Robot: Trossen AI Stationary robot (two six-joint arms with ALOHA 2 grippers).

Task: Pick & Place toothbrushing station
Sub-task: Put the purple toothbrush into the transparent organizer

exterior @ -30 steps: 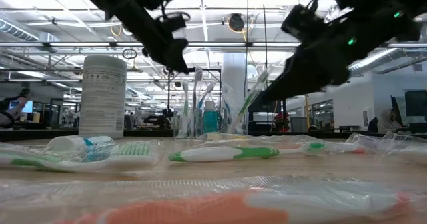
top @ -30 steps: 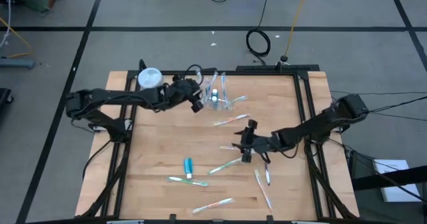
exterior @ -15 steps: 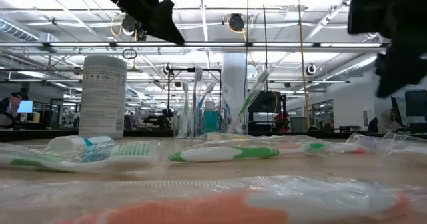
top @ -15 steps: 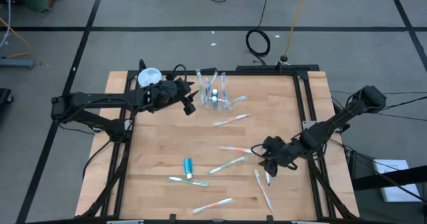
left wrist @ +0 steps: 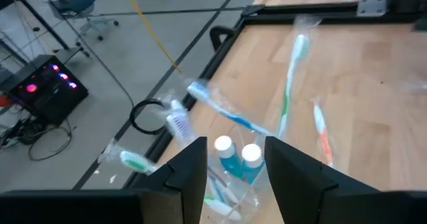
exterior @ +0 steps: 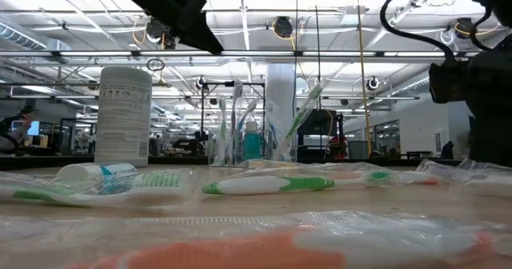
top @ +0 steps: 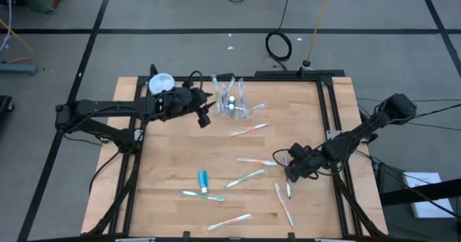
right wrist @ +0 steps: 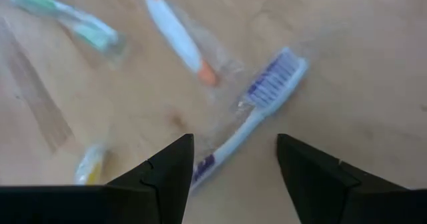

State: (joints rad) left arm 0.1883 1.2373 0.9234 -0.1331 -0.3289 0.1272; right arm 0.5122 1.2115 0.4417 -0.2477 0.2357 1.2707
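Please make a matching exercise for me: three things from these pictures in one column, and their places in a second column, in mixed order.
Things:
1. clear cup
2. toothpaste tube
3. right gripper

Places:
A. lying flat on the near part of the table, toward its left side
B. above loose toothbrushes near the table's right edge
C. standing at the far edge, with toothbrushes in it

Pairs: 1-C, 2-A, 3-B

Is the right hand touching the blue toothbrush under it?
Apart. In the right wrist view the open right hand hovers above the blue toothbrush, which lies on the table in the gap between the fingers, untouched.
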